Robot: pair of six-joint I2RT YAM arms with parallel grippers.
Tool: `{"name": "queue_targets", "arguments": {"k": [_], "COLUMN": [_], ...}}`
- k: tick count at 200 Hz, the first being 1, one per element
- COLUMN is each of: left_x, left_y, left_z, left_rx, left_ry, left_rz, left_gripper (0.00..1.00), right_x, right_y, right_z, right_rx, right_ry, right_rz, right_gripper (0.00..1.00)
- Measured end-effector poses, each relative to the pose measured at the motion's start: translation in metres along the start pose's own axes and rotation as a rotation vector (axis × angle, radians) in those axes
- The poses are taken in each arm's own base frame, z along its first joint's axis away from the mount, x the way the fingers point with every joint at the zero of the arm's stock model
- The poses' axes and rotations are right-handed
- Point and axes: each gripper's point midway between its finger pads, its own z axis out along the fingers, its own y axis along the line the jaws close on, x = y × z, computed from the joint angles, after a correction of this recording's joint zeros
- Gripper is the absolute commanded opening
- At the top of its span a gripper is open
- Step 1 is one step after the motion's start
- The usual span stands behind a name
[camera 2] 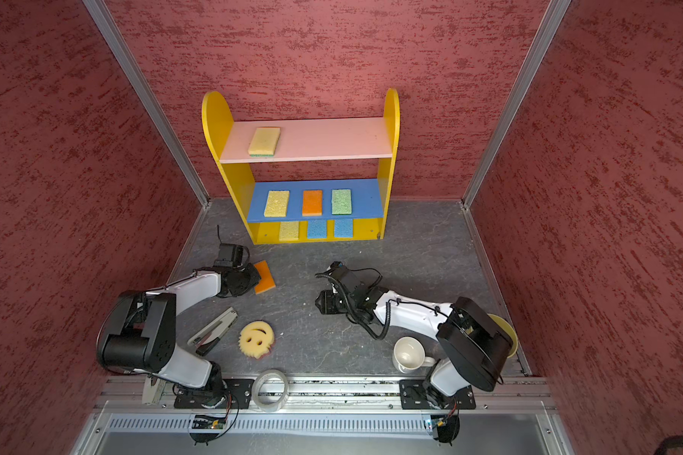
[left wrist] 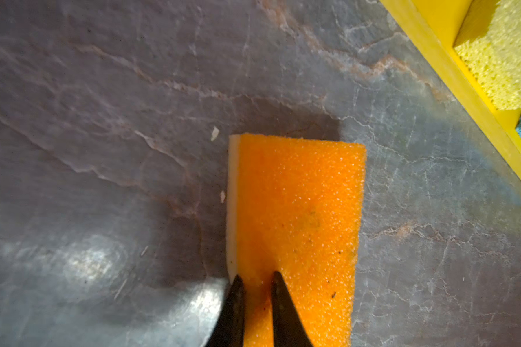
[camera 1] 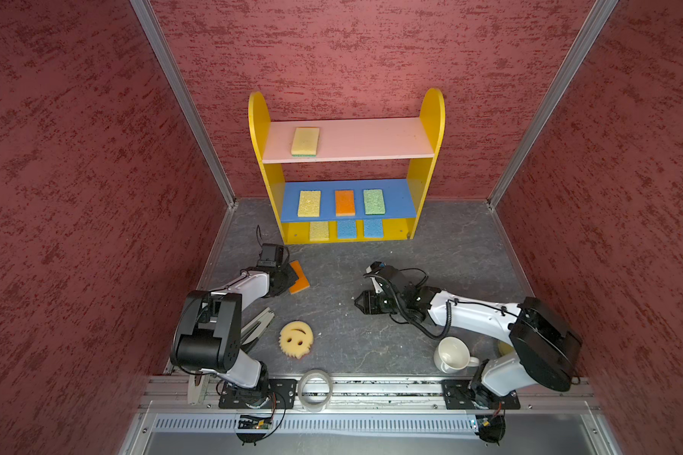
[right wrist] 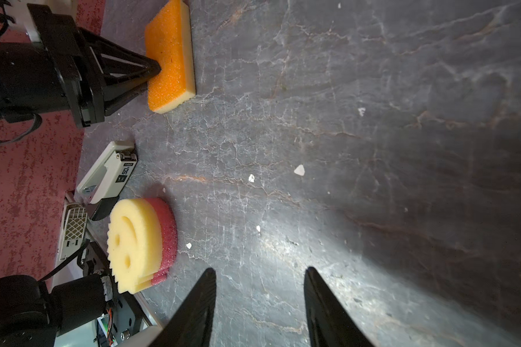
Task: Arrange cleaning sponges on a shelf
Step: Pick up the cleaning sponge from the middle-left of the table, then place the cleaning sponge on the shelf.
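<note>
Now: left hand (left wrist: pixel 256 278) clamped on orange sponge (left wrist: pixel 298 204)

Left hand pinches one end of the orange sponge, which sits tilted at the tabletop (camera 1: pixel 430 256) in front of the shelf (camera 1: pixel 431 118); can't tell if it's lifted. Right hand (right wrist: pixel 260 269) is open and empty over bare tabletop. Smiley sponge (camera 1: pixel 296 338) lies loose on the tabletop. Seven sponges (camera 1: pixel 305 140) are shelved: one on the pink board (camera 1: pixel 371 138), three on the blue board (camera 1: pixel 399 201), three on the base (camera 1: pixel 395 230).

Blue board (camera 1: pixel 403 197) half hides three lowest sponges (camera 1: pixel 346 229).
</note>
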Motion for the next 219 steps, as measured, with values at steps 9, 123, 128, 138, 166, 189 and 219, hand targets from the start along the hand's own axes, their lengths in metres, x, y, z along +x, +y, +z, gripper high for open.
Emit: {"name": "queue_targets", "arguments": {"k": [9, 123, 128, 138, 166, 189, 219], "left_x": [0.0, -0.029, -0.031, -0.035, -0.045, -0.05, -0.061], "left_y": [-0.001, -0.171, -0.18, -0.195, -0.23, -0.26, -0.298], "left_z": [0.0, -0.234, -0.247, -0.268, -0.294, -0.298, -0.307], "left_rx": [0.003, 0.454, 0.478, 0.514, 0.552, 0.56, 0.581], "left_ry": [-0.002, -0.357, -0.379, -0.418, -0.478, -0.494, -0.527], "left_rz": [-0.004, 0.299, 0.314, 0.338, 0.398, 0.459, 0.528], "left_gripper": [0.05, 0.08, 0.08, 0.08, 0.08, 0.09, 0.09], "right_x": [0.0, -0.03, -0.033, -0.04, -0.046, -0.047, -0.055], "right_y": [-0.001, 0.001, 0.002, 0.004, 0.002, -0.004, -0.004], "right_z": [0.001, -0.036, -0.039, -0.046, -0.056, -0.058, -0.062], "right_rx": [0.001, -0.014, -0.015, -0.018, -0.008, 0.013, 0.022], "right_ry": [0.001, -0.08, -0.091, -0.113, -0.142, -0.14, -0.158], "right_rz": [0.001, 0.019, 0.018, 0.012, 0.007, 0.003, -0.005], "right_gripper": [0.5, 0.5, 0.5, 0.5, 0.5, 0.5, 0.5]}}
